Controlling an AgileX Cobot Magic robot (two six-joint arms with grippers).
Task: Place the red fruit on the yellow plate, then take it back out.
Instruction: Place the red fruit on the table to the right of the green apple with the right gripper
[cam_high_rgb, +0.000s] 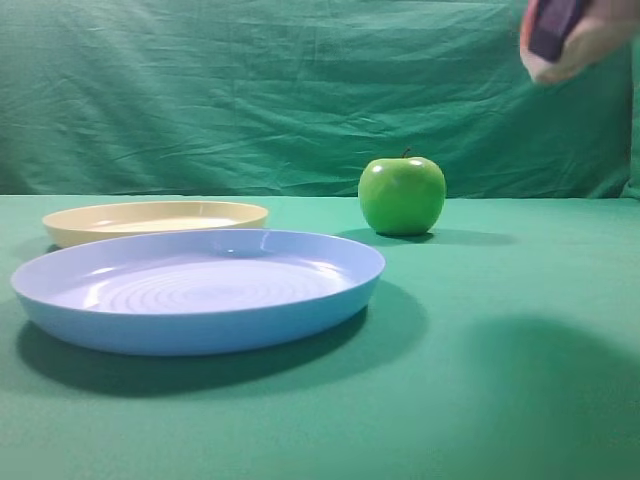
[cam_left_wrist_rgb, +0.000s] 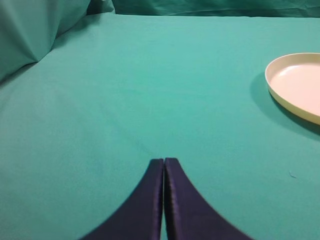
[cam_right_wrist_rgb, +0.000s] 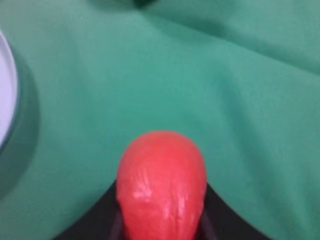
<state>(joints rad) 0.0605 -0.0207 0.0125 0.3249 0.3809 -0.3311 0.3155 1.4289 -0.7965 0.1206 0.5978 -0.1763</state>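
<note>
the right claw (cam_right_wrist_rgb: 162, 220) is clamped on the red fruit (cam_right_wrist_rgb: 162, 187). in the right wrist view the fruit fills the lower middle of the picture, its glossy red skin wedged between the two dark fingers (cam_right_wrist_rgb: 97, 220), with green cloth well below it. in the exterior high view the same claw (cam_high_rgb: 565, 45) sits at the top right corner, blurred, high above the desk (cam_high_rgb: 500, 400); a dark finger shows against the pale underside of the fruit (cam_high_rgb: 590, 45), and a soft shadow lies on the cloth at the lower right.

the left claw (cam_left_wrist_rgb: 164, 165) has its two dark fingers pressed together, with only a thin seam between them, and nothing is held. it hangs low over bare green cloth, and the yellow plate (cam_left_wrist_rgb: 295, 87) shows at the right edge of that view, well apart from the fingertips.

on the desk, the yellow plate (cam_high_rgb: 155, 218) rests at the left, with nothing visible in it from this low angle. the larger blue plate (cam_high_rgb: 200, 290) lies just in front of it and overlaps its near rim in the exterior view; whether the two rims touch cannot be told. part of the blue plate's rim (cam_right_wrist_rgb: 6, 95) also shows at the left edge of the right wrist view. a shiny green apple (cam_high_rgb: 402, 195) stands upright to the right of the plates, near the back of the desk, apart from both. a wrinkled green cloth backdrop (cam_high_rgb: 250, 90) hangs behind everything.
</note>
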